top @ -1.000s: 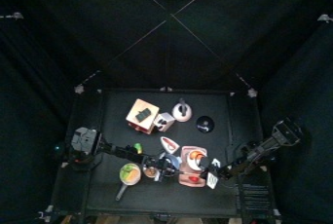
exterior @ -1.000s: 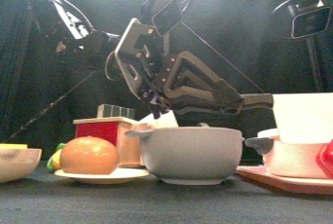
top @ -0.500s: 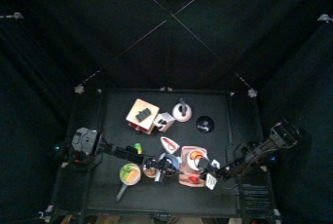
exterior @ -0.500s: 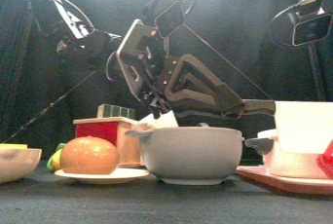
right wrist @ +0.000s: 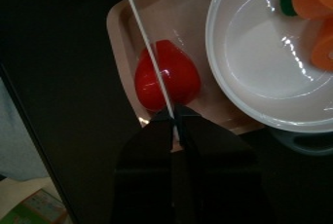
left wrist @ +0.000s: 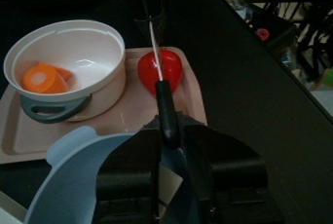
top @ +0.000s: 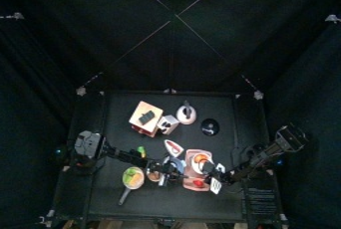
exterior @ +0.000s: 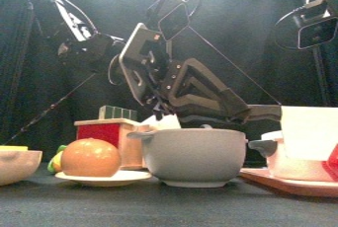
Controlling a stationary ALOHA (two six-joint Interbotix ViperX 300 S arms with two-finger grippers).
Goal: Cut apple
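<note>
Small round red apple (left wrist: 162, 67) sits whole on the pinkish rectangular cutting board (left wrist: 196, 96), just beside the white round bowl with a grey handle (left wrist: 68, 57) that shares the board. In the right wrist view the apple (right wrist: 166, 73) lies between the bowl (right wrist: 260, 62) and the board's edge (right wrist: 124, 33); skin looks unbroken from both wrists, but its underside is hidden.

Right tool (right wrist: 176, 121): jaws closed together on the blade end of a thin silver-bladed knife (right wrist: 143, 43). The blade runs across the top of the apple; whether it touches or sits just above, I cannot tell. The fingertips themselves show dark against the blade.

Left tool (left wrist: 164, 121): the wrist view shows a dark handle and thin blade running up the middle of its body toward the apple; its jaws are buried in black, so open or closed, cannot tell. A pale blue curved thing (left wrist: 72, 174) cuts off the near corner of that view.

An orange round object (left wrist: 45, 78) lies inside the bowl, only partly seen from the right wrist.

Front view: only a red edge of the apple shows at the right edge; the board (exterior: 284, 182) is cut off at the edge. Top view: the board (top: 202, 169) is too small to read detail.
</note>
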